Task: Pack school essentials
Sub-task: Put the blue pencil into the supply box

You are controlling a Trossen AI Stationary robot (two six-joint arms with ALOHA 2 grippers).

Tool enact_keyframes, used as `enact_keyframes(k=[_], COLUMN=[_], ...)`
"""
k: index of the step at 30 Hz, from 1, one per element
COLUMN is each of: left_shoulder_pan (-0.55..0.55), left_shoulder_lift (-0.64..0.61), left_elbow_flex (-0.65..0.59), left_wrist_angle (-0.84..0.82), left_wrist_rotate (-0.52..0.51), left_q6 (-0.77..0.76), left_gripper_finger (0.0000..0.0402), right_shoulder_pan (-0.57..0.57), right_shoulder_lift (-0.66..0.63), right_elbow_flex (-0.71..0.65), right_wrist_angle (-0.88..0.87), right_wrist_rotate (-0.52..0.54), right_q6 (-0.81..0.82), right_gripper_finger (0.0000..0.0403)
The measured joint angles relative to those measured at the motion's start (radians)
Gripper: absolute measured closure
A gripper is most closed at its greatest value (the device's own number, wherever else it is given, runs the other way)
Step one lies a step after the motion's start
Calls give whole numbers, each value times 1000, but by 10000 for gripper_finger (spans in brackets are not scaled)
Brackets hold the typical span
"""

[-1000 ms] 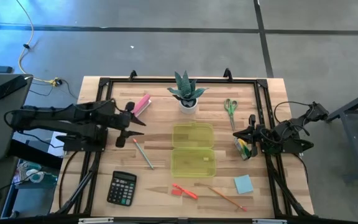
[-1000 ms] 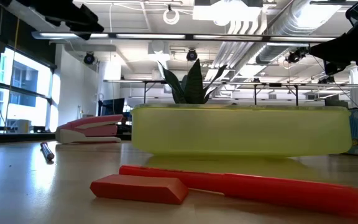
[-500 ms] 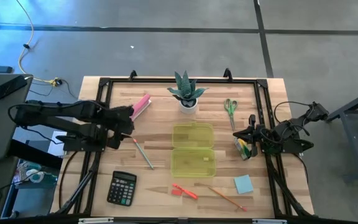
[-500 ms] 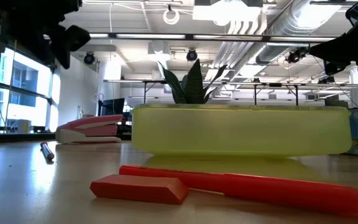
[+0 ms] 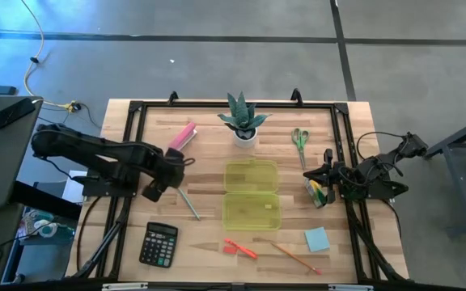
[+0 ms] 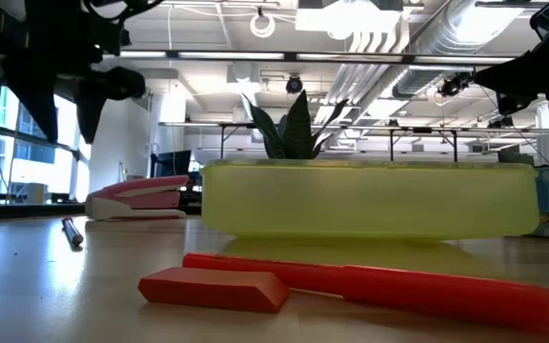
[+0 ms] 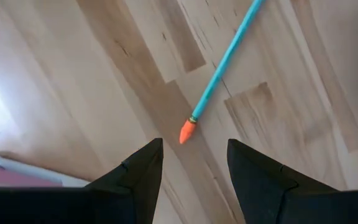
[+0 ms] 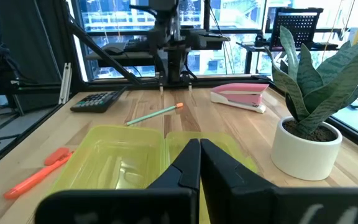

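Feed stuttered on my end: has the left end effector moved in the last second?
Yes. In the high view the left end effector has swung from beside the pink stapler toward the near table edge, and now hangs open over the green pencil's eraser end.

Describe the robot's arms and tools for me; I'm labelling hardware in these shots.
Both arms are dark, near-black jointed links with black cables running along them. The left tool ends in two matte black, wedge-shaped fingers tapering to blunt tips. The right tool has the same dark tapered fingers on a broad black body. No markings or labels are visible on either.
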Motion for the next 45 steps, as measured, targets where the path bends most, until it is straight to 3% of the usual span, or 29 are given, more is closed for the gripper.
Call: enact_keyframes(k=[22,29,39,45], left_shoulder_pan=[-15,-14,17,54], left_shoulder_lift=[385,446,500,511], left_elbow_flex=[-1,-1,4,5], left_wrist_angle=[59,71,102,99], left_wrist_rotate=[-84,-123,-92,-37], left_q6=[-6,-6,-14,-31], left_gripper_finger=[234,234,235,273], right_shoulder_pan=[0,0,0,0], right_shoulder_lift=[0,0,0,0], right_elbow_flex=[0,0,0,0], right_wrist_angle=[0,0,0,0], right_wrist_rotate=[0,0,0,0], right_q6=[0,0,0,0], right_gripper_finger=[403,403,403,403])
